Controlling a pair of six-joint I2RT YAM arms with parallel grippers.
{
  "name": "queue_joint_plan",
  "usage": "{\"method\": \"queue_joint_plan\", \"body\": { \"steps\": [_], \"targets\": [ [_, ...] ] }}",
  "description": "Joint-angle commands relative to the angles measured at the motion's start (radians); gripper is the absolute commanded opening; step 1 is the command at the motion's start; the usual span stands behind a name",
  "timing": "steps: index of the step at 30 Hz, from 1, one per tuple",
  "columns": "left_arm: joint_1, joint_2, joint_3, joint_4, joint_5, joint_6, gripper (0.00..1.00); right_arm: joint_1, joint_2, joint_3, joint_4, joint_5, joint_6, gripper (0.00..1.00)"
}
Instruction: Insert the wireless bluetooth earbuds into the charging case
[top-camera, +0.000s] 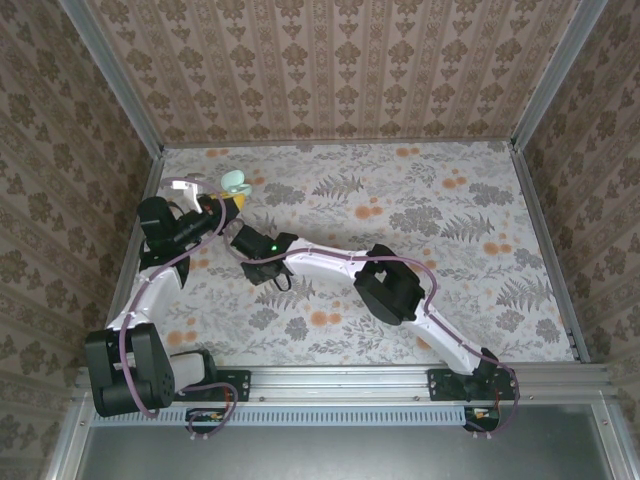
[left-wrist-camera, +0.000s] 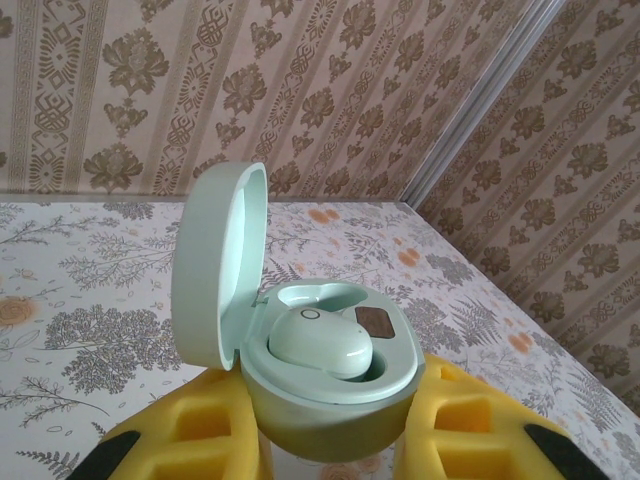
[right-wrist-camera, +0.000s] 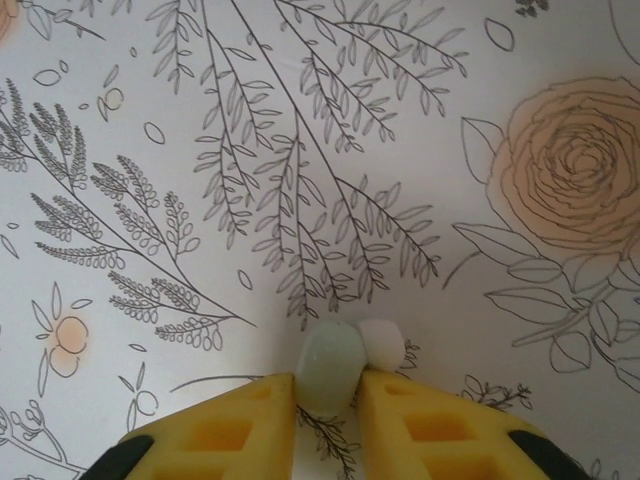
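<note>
Standing by the rig, I see the left claw (left-wrist-camera: 330, 448) clenched around the lower shell of the charging case (left-wrist-camera: 335, 395). Its yellow pads (left-wrist-camera: 190, 432) press on either flank, so the open mouth faces up and outward. That grip looks deliberate: it seems to hold the case clear of the floral surface (left-wrist-camera: 90, 290) and offers the wells to whatever comes in. The lid (left-wrist-camera: 215, 265) stands swung open at nine o'clock of the shell, out of the way. The seated earbud (left-wrist-camera: 318, 345) lies in its well. At about two o'clock of it the case's face shows a flat brown panel, and the other well is empty, so I'd judge the job half done.

From above, the case (top-camera: 235, 183) sits toward ten o'clock of the surface. The right claw (top-camera: 238, 233) is at about six o'clock of it, near but apart.

Close up, the right claw (right-wrist-camera: 328, 425) is clenched on the second earbud (right-wrist-camera: 330, 365), a pad touching each side of its mint body. The white tip (right-wrist-camera: 383, 343) pokes free at two o'clock. Pinching the body and leaving the tip bare makes sense if that end must enter the well. Whether the bud is lifted or rests on the surface, I can't tell. It is small and slick, so it could twist in the grip on the way over.
</note>
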Motion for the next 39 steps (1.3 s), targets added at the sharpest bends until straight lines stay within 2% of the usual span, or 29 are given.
{"method": "queue_joint_plan", "body": {
  "steps": [1, 13, 21, 26, 32, 39],
  "targets": [
    [-0.002, -0.02, -0.001, 0.015, 0.055, 0.005, 0.13, -0.01, -0.058, -0.094, -0.021, 0.025, -0.004, 0.22],
    [-0.041, -0.089, -0.05, 0.003, 0.052, -0.014, 0.13, -0.047, -0.445, -0.644, 0.183, 0.007, 0.074, 0.2],
    [-0.127, -0.099, -0.073, -0.012, 0.018, 0.01, 0.13, -0.061, -0.603, -0.876, 0.17, -0.051, 0.042, 0.2],
    [-0.167, -0.103, -0.09, -0.007, -0.004, 0.015, 0.13, -0.078, -0.673, -0.969, 0.136, -0.054, 0.035, 0.25],
    [-0.191, -0.111, -0.098, -0.004, -0.021, 0.018, 0.13, -0.114, -0.769, -1.013, 0.105, -0.056, 0.062, 0.41],
    [-0.194, -0.117, -0.096, -0.025, -0.027, 0.034, 0.13, -0.137, -0.908, -1.031, 0.076, -0.041, 0.119, 0.39]
  ]
}}
